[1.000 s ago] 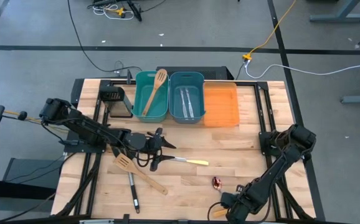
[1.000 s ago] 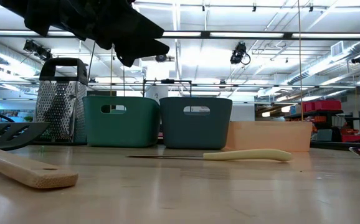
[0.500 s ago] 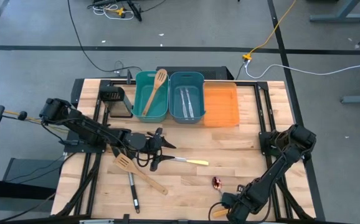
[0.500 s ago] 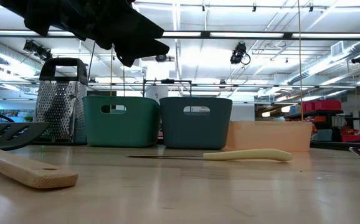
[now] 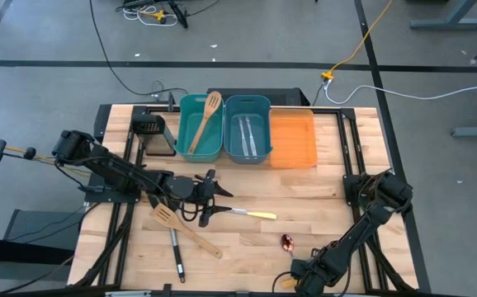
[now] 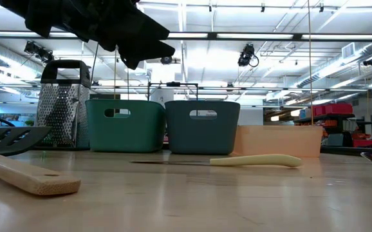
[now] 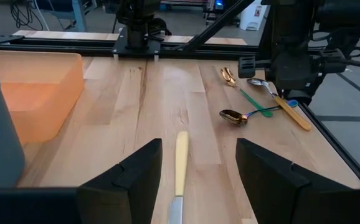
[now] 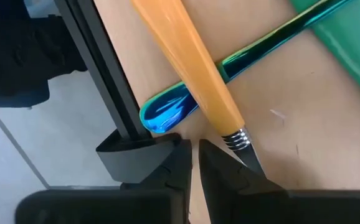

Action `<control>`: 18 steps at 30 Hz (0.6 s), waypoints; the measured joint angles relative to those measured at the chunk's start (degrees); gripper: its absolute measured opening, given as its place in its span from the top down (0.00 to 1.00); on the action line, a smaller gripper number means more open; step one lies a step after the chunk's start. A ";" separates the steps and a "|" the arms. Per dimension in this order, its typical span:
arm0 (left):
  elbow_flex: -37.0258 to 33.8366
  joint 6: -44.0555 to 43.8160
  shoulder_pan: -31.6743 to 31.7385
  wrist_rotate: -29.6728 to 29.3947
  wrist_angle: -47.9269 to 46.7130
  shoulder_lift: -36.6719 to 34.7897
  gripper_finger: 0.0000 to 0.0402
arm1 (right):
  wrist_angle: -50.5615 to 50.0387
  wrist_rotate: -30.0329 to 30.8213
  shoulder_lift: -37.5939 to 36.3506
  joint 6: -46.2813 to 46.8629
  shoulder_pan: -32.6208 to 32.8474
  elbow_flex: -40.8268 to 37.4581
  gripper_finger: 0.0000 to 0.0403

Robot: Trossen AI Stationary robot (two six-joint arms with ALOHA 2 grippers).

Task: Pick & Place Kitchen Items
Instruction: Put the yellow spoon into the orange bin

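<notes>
Orange-handled utensil (image 8: 195, 74) on the table beneath right gripper (image 8: 194, 163), bottom centre-right of the high view. Left gripper (image 7: 198, 177) spread wide above yellow-handled knife (image 5: 251, 214) mid-table. Wooden spatula (image 5: 207, 120) stands in teal bin (image 5: 182, 128), upper centre.

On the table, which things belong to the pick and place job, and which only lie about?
Job: yellow-handled knife, wooden spatula, black turner, spoons, teal bin, blue bin, orange bin.
Lying about: grater.
</notes>
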 joint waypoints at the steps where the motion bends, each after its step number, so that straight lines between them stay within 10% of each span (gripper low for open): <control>1: 0.00 0.00 0.00 0.00 0.02 0.00 0.48 | -0.02 0.10 0.19 -0.33 0.00 0.03 0.89; 18: 0.00 -0.42 0.00 0.01 0.02 0.00 0.48 | 0.81 2.33 0.40 -2.38 0.17 -0.19 0.89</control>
